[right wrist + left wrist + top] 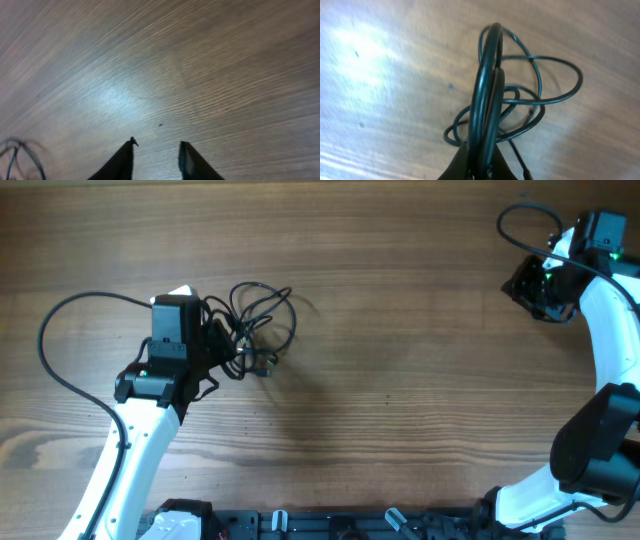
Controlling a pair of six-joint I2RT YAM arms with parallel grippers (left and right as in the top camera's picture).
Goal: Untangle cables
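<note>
The cables [262, 320] hang as a small dark tangle of thin loops above the wooden table, left of centre. My left gripper [215, 342] sits at the tangle's left edge and is shut on two strands. In the left wrist view those strands rise as a tall loop [487, 80] from between the fingers of the left gripper [484, 167], and thinner loops [555, 97] hang above the wood behind. My right gripper [535, 285] is far off at the top right. In its wrist view the right gripper [157, 146] stands open over bare wood, holding nothing. The cables [15, 155] show blurred at that view's lower left.
A thick black arm wire [55, 350] curves wide to the left of the left arm. Another arm wire [520, 220] loops above the right wrist. The arms' base rail [330, 525] runs along the front edge. A small white corner [180, 292] shows behind the left gripper.
</note>
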